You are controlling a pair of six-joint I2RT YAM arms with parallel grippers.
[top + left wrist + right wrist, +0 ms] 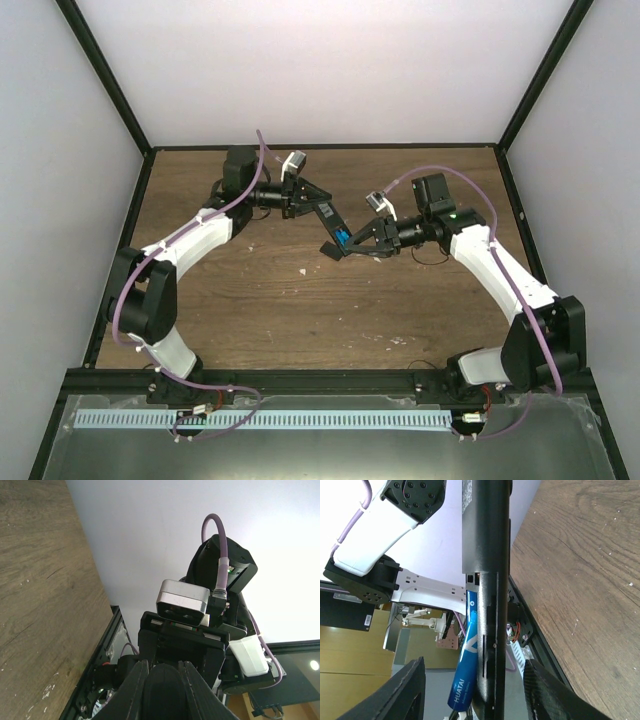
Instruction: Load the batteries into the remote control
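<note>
The remote control [327, 228], a slim black bar, is held above the table between both arms. My left gripper [314, 203] is shut on its far end; in the left wrist view [162, 675] the fingers [131, 692] clamp the dark end of the remote [163, 695]. One blue battery [342, 238] lies along the remote's lower end. In the right wrist view the battery [467, 657] rests against the upright remote [487, 580], tilted slightly out at its near end. My right gripper [475, 695] is open, its fingers wide on both sides and touching neither. It also shows in the top view [350, 244]. A second battery shows behind the tilted one.
The brown wooden table [300, 310] has a few white flecks [303, 270]. Black frame posts and white walls enclose the back and sides. The arm bases and a metal rail [320, 385] run along the near edge.
</note>
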